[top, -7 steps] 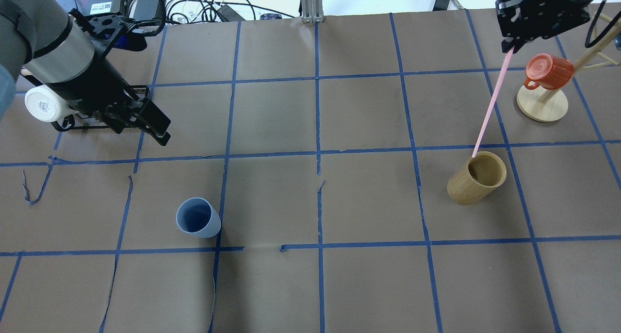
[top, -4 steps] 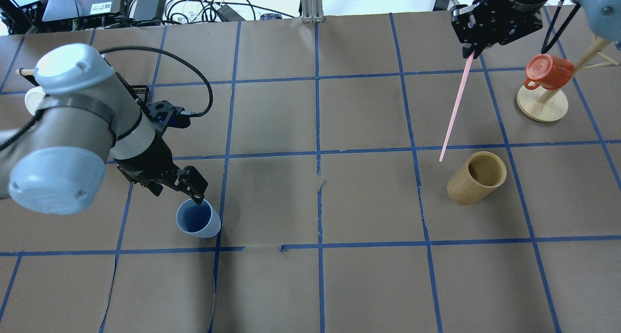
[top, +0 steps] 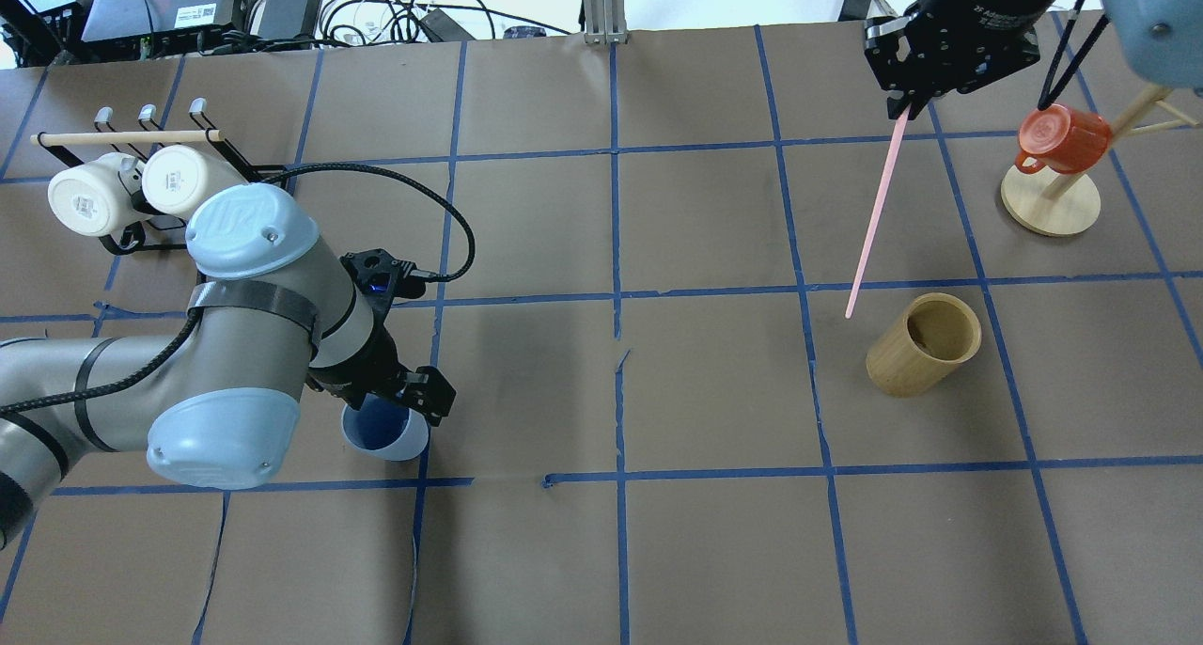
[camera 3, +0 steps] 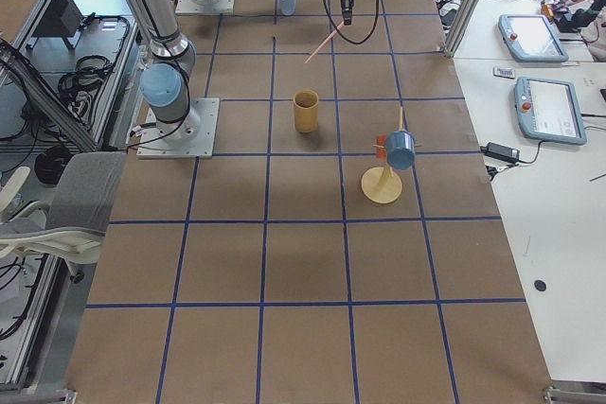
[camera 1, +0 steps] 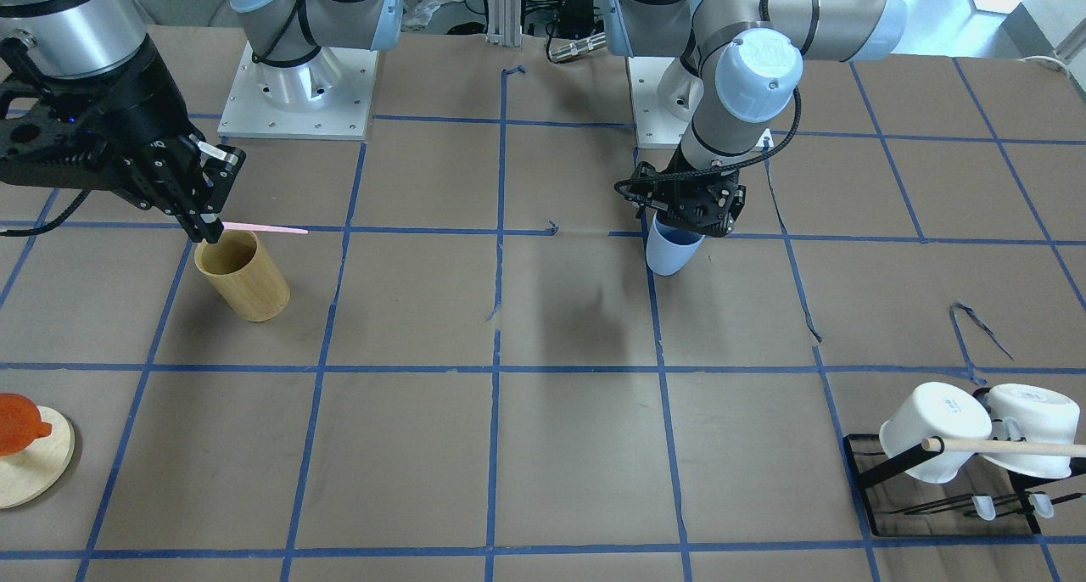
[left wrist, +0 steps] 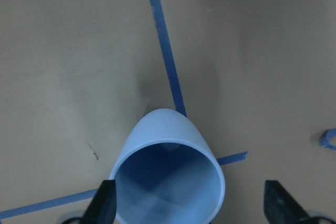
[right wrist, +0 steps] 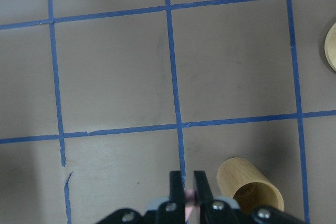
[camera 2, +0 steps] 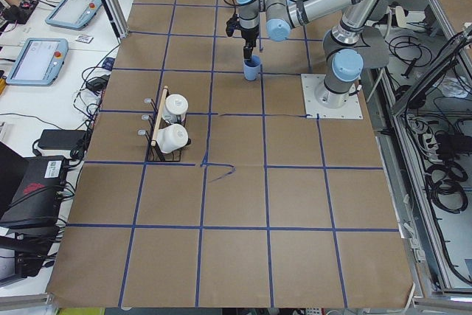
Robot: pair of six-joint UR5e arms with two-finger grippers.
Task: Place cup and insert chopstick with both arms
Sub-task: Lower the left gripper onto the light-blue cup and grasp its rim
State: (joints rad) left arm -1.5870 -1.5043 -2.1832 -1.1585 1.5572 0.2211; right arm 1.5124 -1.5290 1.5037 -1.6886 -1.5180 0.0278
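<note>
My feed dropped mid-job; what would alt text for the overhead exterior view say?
The left pincer is above the rim of an upright blue cup, while the right pincer holds a pink chopstick slanting down, its tip beside, not inside, a bamboo holder. Upper left, white mugs on a rack.

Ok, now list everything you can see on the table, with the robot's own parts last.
blue cup: one, light blue, upright, robot's left side
pink chopstick: one, pink, held in the air, not in the holder
bamboo holder: one, tan, upright, robot's right side
orange mug: one, orange, on the wooden stand
white mugs: two, white, on the black rack
table: one, brown, blue tape grid
left gripper: one, black, open above the blue cup
right gripper: one, black, shut on the pink chopstick
</note>
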